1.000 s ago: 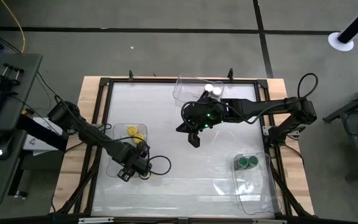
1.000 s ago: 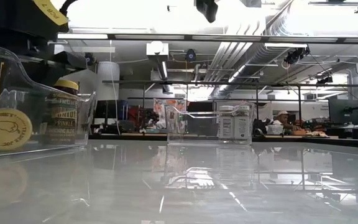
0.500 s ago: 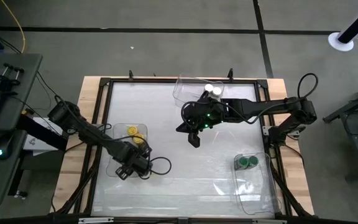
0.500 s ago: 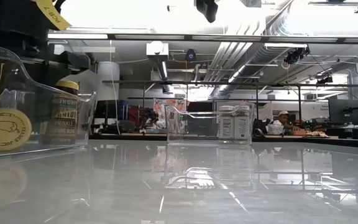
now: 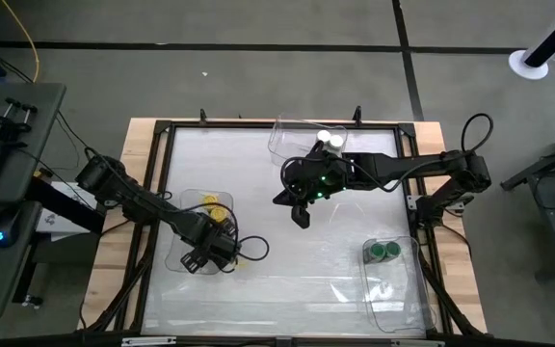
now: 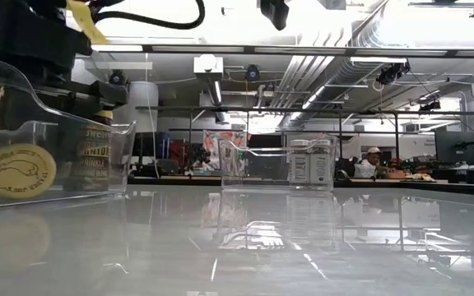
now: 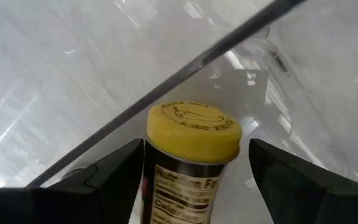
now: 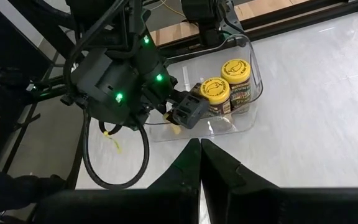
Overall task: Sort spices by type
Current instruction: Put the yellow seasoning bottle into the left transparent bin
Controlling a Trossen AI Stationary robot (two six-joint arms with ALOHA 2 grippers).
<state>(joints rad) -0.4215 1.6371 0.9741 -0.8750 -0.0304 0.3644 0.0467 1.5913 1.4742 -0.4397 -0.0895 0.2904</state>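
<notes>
Three yellow-lidded jars are in the clear left bin (image 5: 173, 231). Two stand upright (image 8: 238, 71) (image 8: 216, 92); one lies on its side (image 7: 191, 162), its lid (image 6: 20, 171) facing the table's near edge. My left gripper (image 5: 205, 253) is open inside this bin, with a finger on each side of the lying jar. Two white-lidded jars (image 5: 330, 140) stand in the far bin (image 5: 282, 135). Two green-lidded jars (image 5: 383, 253) stand in the right bin (image 5: 393, 289). My right gripper (image 5: 300, 214) is shut and hangs above the table's middle, holding nothing. My left gripper has its fingers along the lying jar's body (image 7: 166, 193), the lid pointing toward the wrist camera. One finger (image 7: 104, 180) lies close against the jar's side, and a gap shows at the other finger (image 7: 303, 180). Whether either finger touches the jar, I cannot tell.
The white table top (image 5: 287, 270) lies bare between the three bins. A dark frame (image 5: 162, 135) runs around the table's edges. A cable loop (image 5: 253, 253) hangs from the left arm just right of the left bin. People sit far off in the room behind.
My left gripper has moved a little toward the table's right and far side inside the left bin. In the low view the bin's wall, the upright jar and the lying jar's lid have all shifted slightly toward the right. My right arm has kept still.
</notes>
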